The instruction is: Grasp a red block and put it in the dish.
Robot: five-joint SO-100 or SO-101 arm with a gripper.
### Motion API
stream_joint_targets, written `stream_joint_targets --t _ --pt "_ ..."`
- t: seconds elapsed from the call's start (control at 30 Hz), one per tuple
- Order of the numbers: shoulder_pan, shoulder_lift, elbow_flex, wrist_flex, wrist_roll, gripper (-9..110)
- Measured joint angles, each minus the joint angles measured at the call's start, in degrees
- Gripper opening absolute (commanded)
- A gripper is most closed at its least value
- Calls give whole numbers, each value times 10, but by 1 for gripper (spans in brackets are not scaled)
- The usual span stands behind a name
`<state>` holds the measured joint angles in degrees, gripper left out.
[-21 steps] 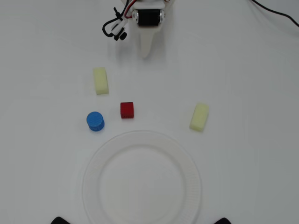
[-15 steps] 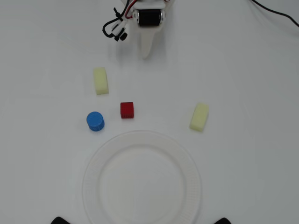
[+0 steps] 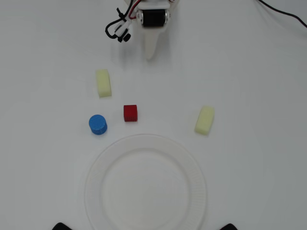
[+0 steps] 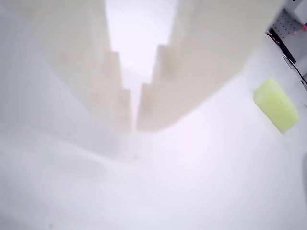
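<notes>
The red block (image 3: 130, 112) is a small red cube on the white table, just above the rim of the dish (image 3: 145, 143), a large white paper plate at the bottom centre of the overhead view. The dish holds nothing. My gripper (image 3: 151, 56) is at the top centre, well above the red block and apart from it, its tips pointing down in that view. In the wrist view the white fingers (image 4: 153, 108) stand nearly together over bare table, with nothing between them (image 4: 135, 125). The red block and dish are out of the wrist view.
A blue cylinder (image 3: 98, 124) sits left of the red block. One pale yellow block (image 3: 103, 83) lies up-left of it, another (image 3: 205, 120) to the right. The wrist view shows one yellow block (image 4: 276, 105) at its right edge. Cables (image 3: 118, 29) hang beside the arm.
</notes>
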<state>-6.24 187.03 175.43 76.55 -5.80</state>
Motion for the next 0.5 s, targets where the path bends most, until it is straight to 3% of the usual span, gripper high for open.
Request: stream_joint_targets --t 0.4,0.5 --pt "18 -17 -69 -4 -31 0" --pt "22 -134 -142 -11 -24 0"
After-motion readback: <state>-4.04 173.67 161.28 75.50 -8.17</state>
